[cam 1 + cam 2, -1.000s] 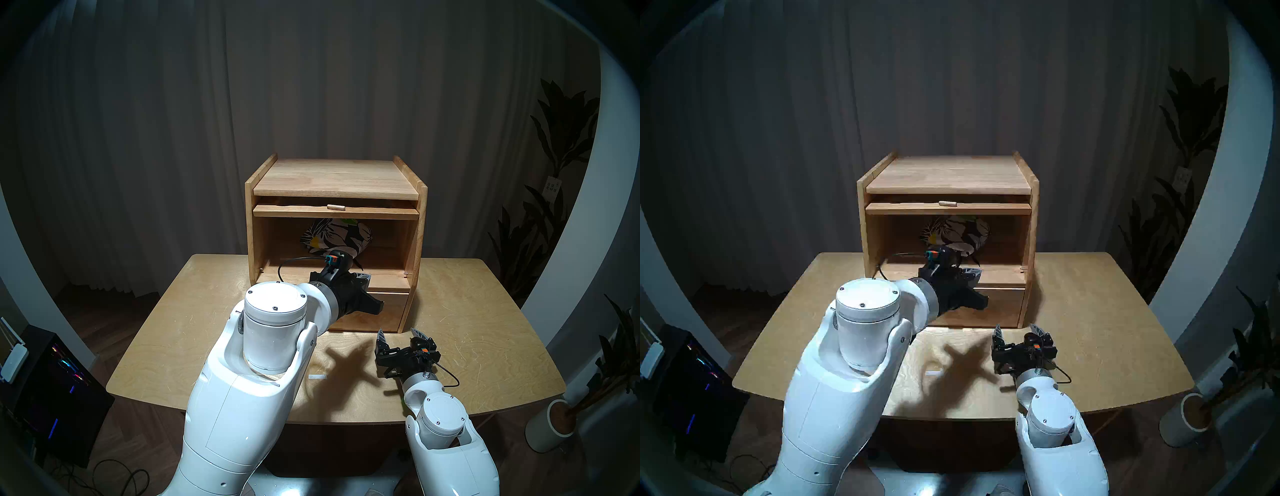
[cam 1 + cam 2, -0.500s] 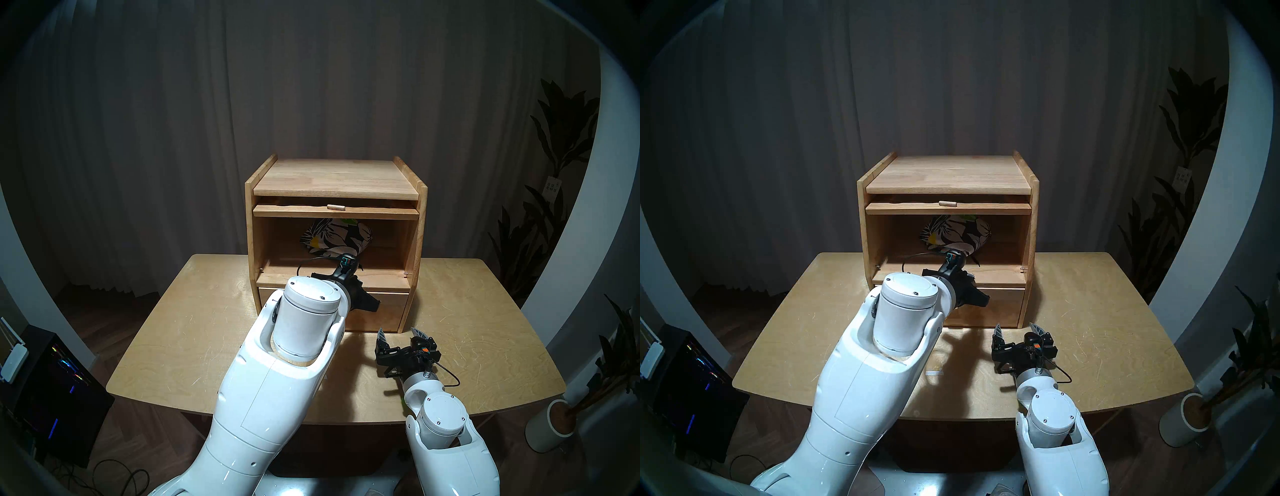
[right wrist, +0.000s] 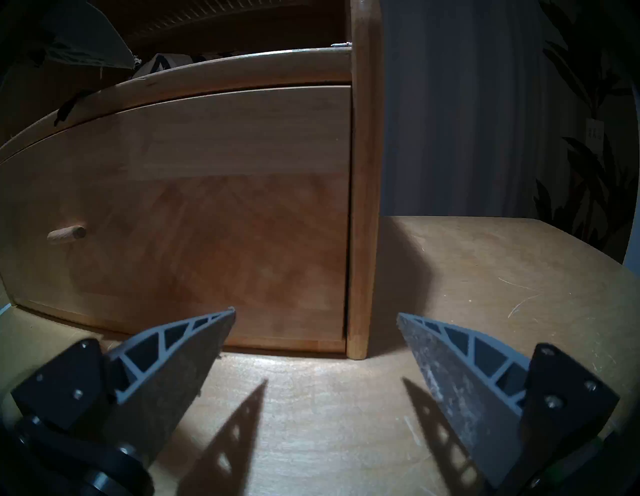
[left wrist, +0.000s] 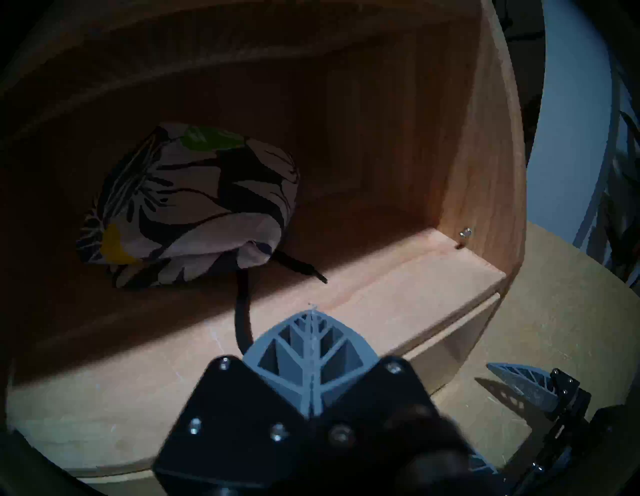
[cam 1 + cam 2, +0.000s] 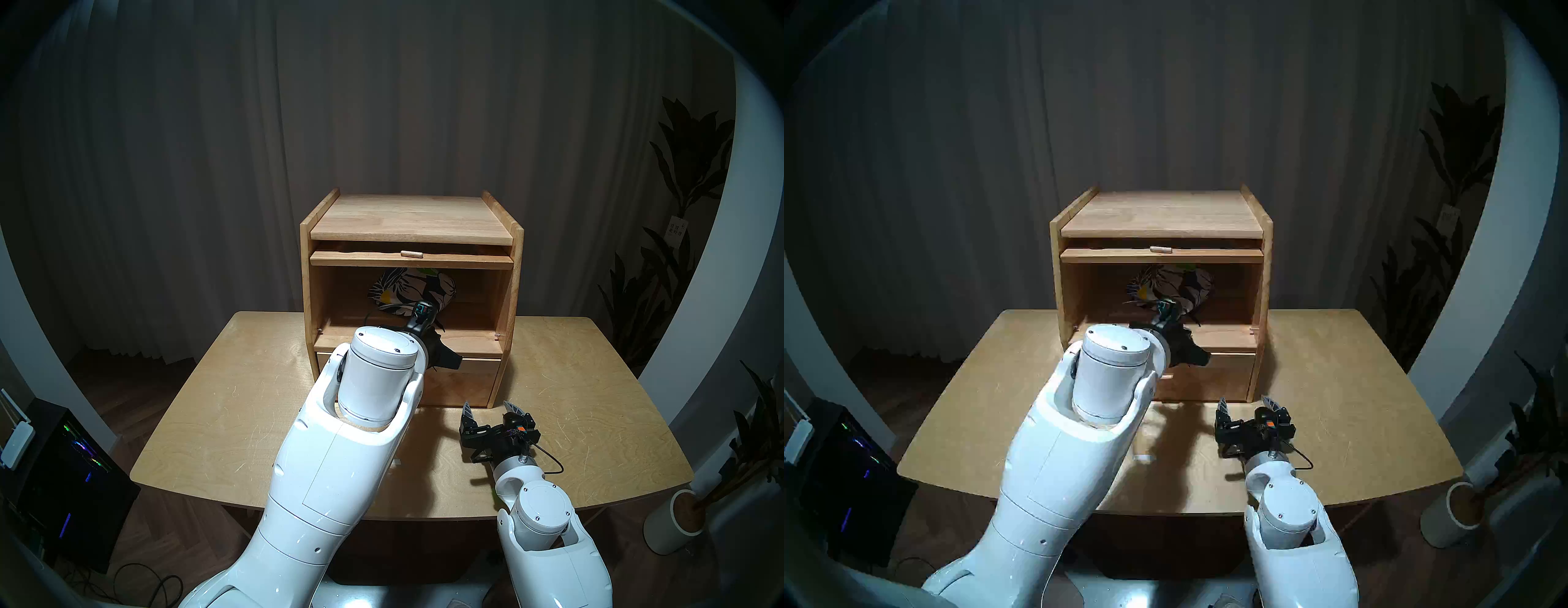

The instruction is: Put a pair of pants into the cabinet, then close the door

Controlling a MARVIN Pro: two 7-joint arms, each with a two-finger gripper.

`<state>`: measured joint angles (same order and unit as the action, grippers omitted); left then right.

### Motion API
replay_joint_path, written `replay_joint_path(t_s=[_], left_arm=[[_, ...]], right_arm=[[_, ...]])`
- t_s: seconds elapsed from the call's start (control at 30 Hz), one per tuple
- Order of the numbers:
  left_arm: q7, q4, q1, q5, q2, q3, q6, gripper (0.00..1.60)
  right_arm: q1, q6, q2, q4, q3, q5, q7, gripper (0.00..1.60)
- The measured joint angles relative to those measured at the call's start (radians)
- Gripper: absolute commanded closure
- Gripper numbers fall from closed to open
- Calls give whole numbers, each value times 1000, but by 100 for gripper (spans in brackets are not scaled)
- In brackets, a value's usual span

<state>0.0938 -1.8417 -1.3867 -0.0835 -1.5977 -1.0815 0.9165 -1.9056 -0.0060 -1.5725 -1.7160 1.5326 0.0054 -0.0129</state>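
The pair of pants (image 4: pixel 187 204) is tucked deep in the cabinet (image 5: pixel 515 271), so the door (image 5: pixel 411 259), slid up under the top, can come down; the left gripper (image 4: pixel 311 318) is clenched on nothing at the shelf's front; the right gripper (image 3: pixel 315 322) is spread wide, parked low by the drawer (image 3: pixel 207 207).

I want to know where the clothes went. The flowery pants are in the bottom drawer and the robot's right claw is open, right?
Not quite. The flowery pants lie in the big upper compartment of the cabinet, not the drawer, as the left wrist view shows. The right claw is open.
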Motion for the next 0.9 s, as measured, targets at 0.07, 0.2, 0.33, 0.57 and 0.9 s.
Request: replay_joint_path(t_s=[0.07, 0.2, 0.33, 0.57, 0.9], left_arm=[[1, -2, -10, 0, 5, 11, 1, 160], [-9, -9, -19, -13, 14, 29, -15, 160], [-18, 0, -16, -22, 20, 32, -32, 160], [-26, 29, 13, -33, 39, 1, -50, 160], [-15, 53, 41, -34, 62, -26, -49, 160]], right_arm=[[0, 0, 0, 0, 0, 0, 0, 0], [0, 0, 0, -1, 0, 0, 0, 0], [-1, 0, 0, -1, 0, 0, 0, 0], [-1, 0, 0, -1, 0, 0, 0, 0], [-1, 0, 0, -1, 0, 0, 0, 0]])
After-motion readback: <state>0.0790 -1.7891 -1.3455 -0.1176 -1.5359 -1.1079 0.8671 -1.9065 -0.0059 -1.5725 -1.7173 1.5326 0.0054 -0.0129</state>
